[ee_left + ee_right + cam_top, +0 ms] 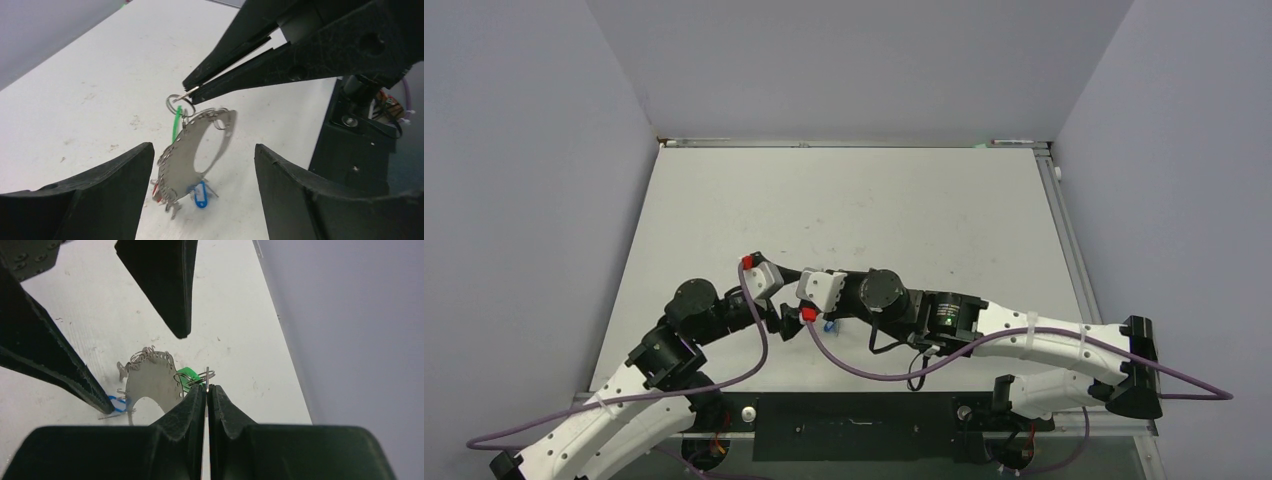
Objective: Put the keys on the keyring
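The keyring (181, 159), a flat silver oval with a hole and small split rings on its rim, hangs well above the table. Keys with a blue tag (201, 194), a red tag (155, 191) and a green tag (176, 123) dangle from it. My right gripper (206, 388) is shut on the thin silver blade of the green-tagged key (188, 376), beside a split ring (174, 102). My left gripper (204, 150) is open, its fingers (117, 185) on either side of the keyring and apart from it. From above, only the blue tag (828, 325) shows beneath the two wrists.
The white table (854, 210) is walled by grey panels on three sides. The right arm's black body (357, 150) stands close on the right in the left wrist view. Purple cables (864, 368) loop near the front edge.
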Robot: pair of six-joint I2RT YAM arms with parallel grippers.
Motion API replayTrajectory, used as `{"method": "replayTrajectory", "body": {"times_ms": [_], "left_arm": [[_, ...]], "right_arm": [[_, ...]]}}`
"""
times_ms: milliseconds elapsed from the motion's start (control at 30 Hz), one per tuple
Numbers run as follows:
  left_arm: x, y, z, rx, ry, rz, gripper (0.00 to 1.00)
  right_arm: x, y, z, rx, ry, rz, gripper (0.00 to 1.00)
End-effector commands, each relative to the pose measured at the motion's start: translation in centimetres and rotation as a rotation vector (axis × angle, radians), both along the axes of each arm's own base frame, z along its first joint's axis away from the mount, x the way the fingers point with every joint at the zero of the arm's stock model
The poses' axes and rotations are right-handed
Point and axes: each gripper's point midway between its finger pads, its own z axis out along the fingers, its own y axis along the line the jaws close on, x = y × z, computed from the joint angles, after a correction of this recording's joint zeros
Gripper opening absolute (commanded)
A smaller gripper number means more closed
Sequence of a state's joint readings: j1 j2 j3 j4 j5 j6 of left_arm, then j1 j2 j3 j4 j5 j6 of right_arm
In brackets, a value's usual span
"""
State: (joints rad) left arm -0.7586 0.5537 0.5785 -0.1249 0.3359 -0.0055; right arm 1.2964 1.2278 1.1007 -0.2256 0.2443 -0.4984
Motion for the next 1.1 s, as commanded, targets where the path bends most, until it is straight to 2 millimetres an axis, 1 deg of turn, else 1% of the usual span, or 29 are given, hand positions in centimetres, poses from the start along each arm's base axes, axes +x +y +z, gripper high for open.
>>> {"method": "replayTrajectory", "body": {"times_ms": [0,100,200,300,367,433,533,667,700,833,967,1067], "left_arm": [[2.2,1.9,1.8,-0.010,-0.092,0.153,0.71],[3.3,3.3,2.0,-0.009,-0.125,0.247,0.73],[4.7,5.4,2.3,-0.008,-0.149,0.383,0.74],[6.1,7.9,2.1,0.011,-0.155,0.536,0.77],[6.7,9.2,1.8,0.038,-0.159,0.608,0.77],[6.9,9.8,1.7,0.053,-0.160,0.643,0.77],[6.9,9.9,1.7,0.053,-0.168,0.644,0.77],[6.9,9.8,1.7,0.052,-0.174,0.637,0.78],[6.8,9.8,1.7,0.050,-0.174,0.635,0.78],[6.8,9.6,1.8,0.045,-0.177,0.626,0.78],[6.7,9.5,1.8,0.043,-0.178,0.617,0.78],[6.7,9.6,1.9,0.041,-0.179,0.618,0.78]], "right_arm": [[1.7,-0.7,2.7,0.090,-0.087,-0.107,0.05],[2.4,-0.7,1.4,0.056,-0.094,-0.143,0.05],[3.4,-0.8,0.0,0.019,-0.095,-0.187,0.05],[5.1,-1.1,-1.4,0.012,-0.054,-0.225,0.05],[6.3,-1.2,-2.5,0.008,-0.005,-0.234,0.05],[7.5,-1.7,-3.5,-0.001,0.028,-0.259,0.05],[8.2,-2.6,-5.2,-0.024,0.060,-0.290,0.05],[8.0,-4.1,-7.5,-0.032,0.112,-0.313,0.05],[7.7,-4.5,-7.8,-0.027,0.125,-0.316,0.05],[6.0,-5.4,-9.5,0.003,0.205,-0.299,0.05],[4.4,-6.1,-11.3,0.076,0.296,-0.304,0.05],[3.3,-5.9,-12.6,0.124,0.371,-0.302,0.05]]}}
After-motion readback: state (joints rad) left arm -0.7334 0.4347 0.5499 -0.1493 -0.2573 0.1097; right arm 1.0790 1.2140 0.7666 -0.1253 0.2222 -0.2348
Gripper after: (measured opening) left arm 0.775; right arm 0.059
